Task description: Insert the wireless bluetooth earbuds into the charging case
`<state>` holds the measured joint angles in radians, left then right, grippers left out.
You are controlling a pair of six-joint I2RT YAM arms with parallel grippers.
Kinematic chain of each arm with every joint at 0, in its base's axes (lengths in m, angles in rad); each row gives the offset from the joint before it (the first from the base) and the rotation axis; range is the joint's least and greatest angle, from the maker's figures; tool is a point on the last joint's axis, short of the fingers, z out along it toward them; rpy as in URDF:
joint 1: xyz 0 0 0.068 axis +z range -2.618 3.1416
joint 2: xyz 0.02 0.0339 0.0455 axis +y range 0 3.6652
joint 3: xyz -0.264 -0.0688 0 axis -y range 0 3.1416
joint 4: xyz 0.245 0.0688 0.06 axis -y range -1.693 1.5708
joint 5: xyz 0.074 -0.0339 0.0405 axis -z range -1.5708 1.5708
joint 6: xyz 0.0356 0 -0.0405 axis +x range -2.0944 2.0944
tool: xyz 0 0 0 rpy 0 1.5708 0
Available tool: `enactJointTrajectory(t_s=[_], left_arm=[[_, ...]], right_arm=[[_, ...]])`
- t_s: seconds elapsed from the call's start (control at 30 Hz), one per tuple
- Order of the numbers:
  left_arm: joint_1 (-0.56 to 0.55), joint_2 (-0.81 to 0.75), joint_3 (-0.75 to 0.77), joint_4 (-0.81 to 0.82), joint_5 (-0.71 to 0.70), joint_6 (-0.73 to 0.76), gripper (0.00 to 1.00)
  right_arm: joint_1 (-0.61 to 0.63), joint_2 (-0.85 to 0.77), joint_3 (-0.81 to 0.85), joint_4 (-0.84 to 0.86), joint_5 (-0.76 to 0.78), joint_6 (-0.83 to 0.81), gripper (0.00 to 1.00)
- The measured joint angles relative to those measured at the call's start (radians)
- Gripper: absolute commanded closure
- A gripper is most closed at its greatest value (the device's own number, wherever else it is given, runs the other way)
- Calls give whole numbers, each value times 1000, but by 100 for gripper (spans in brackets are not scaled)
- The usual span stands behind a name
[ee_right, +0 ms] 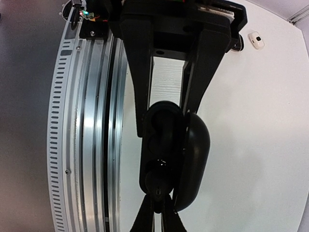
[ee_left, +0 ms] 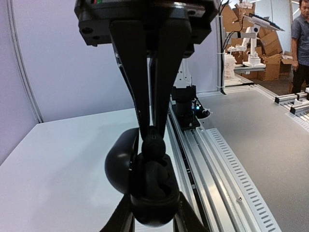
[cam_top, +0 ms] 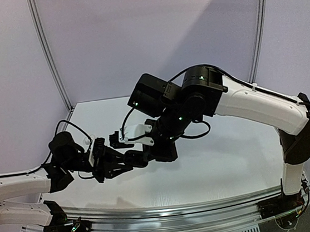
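Two end effectors meet above the near strip of the tabletop (cam_top: 232,157), a smooth matt white surface. The right end effector (ee_left: 153,131), with long tapered black fingers (ee_left: 129,72), is pinched narrow on one of the wireless bluetooth earbuds (ee_left: 153,141), a small rounded black body with a dull sheen. The left end effector (ee_right: 166,121) clamps the charging case (ee_right: 158,140), an oval, pebble-like black shell, between its flat black fingers (ee_right: 136,82).

The lid (ee_right: 194,159) is hinged open to one side and is smooth and domed. The base shows moulded hollows. The earbud is at the mouth of the base (ee_left: 152,193); whether it is seated in a hollow cannot be told.

A ribbed and slotted aluminium rail (ee_right: 89,121) runs along the tabletop's near edge, just beside the case. Beyond the case, the white surface extends towards the pale back panels. A small white rounded object (ee_right: 256,39) lies on the tabletop, well apart from the case.
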<state>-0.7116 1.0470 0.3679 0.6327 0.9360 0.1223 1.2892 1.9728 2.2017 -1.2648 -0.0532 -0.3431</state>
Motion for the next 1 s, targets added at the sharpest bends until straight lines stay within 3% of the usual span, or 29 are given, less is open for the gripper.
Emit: enactJointTrajectory(t_s=[0.33,0.67,1.0], left_arm=[[-16,-2,0,-1,-36,-7,100],[-17,-2,0,16,-53,-37,100],[-17,-2,0,17,-76,-63,100]], right_arm=[[0,27,3,3,23,-2,100],[2,31,13,1,55,-5,78],[13,31,13,1,101,29,67]])
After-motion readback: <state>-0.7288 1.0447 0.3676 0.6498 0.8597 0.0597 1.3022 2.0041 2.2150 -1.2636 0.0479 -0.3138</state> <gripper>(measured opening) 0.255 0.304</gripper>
